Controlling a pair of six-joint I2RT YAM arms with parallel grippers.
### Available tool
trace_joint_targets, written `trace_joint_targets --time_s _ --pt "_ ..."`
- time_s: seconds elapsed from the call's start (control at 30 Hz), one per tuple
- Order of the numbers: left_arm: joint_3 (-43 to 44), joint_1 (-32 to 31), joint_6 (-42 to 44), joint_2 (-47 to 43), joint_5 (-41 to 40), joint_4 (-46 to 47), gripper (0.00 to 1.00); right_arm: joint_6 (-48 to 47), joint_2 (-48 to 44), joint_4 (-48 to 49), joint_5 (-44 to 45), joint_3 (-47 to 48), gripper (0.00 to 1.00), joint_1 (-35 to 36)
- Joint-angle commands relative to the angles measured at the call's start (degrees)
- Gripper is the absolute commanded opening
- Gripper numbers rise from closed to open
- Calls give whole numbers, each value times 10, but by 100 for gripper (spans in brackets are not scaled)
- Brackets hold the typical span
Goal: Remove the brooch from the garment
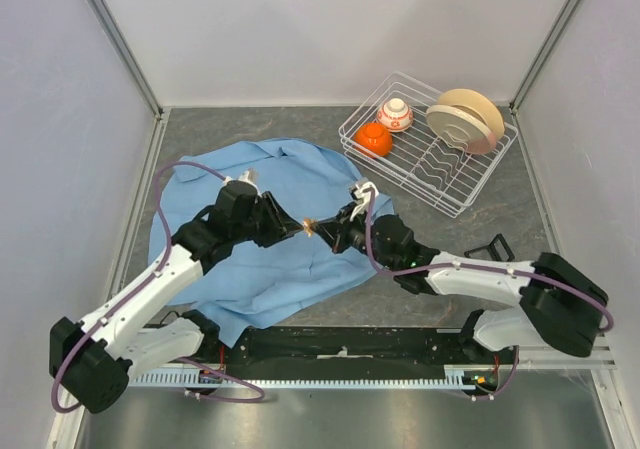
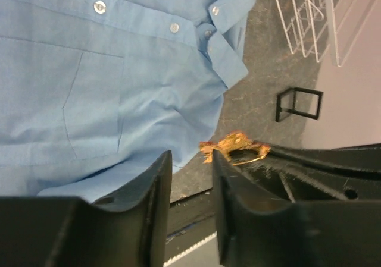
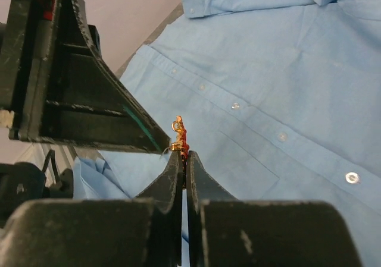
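I'm pinching the brooch (image 3: 180,137) at the very tips of my right hand (image 3: 184,160), my left hand (image 2: 190,160) hanging released just beside it. Any bump between them risks knocking it loose.

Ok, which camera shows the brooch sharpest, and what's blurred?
Left wrist: the brooch is biggest and fairly crisp, its own fingers dark and soft. Right wrist: brooch edge-on, small, sharp enough. Top external: evenly lit, brooch only a speck.

1 overhead view looks down; 2 close wrist views share the garment (image 1: 280,269).
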Motion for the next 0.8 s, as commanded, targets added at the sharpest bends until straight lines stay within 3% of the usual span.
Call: trace_joint_targets --time_s 0.0,0.1,0.2,0.23,0.37,0.43,0.57,0.77 --pt "-39 38 83 -56 104 65 53 -61 -89 -84 -95 -16 0 -42" --pt "-68 63 125 -92 164 96 63 -93 -124 -158 -220 3 0 -91" --pt "-88 97 148 -112 281 162 62 -131 -141 -240 -310 31 0 -110" --pt "-91 104 152 -113 350 183 62 -135 -144 -250 -330 35 0 -115" --pt "-74 108 157 -85 491 273 63 -111 -141 -243 -410 37 0 -130" --pt "-60 108 177 -79 546 276 70 -90 -137 -235 -451 40 0 -134" --pt "-53 108 197 -78 594 273 71 -51 -137 -223 -462 40 0 -134" --pt "-81 93 206 -75 612 277 63 -25 -144 -211 -499 52 0 -134"
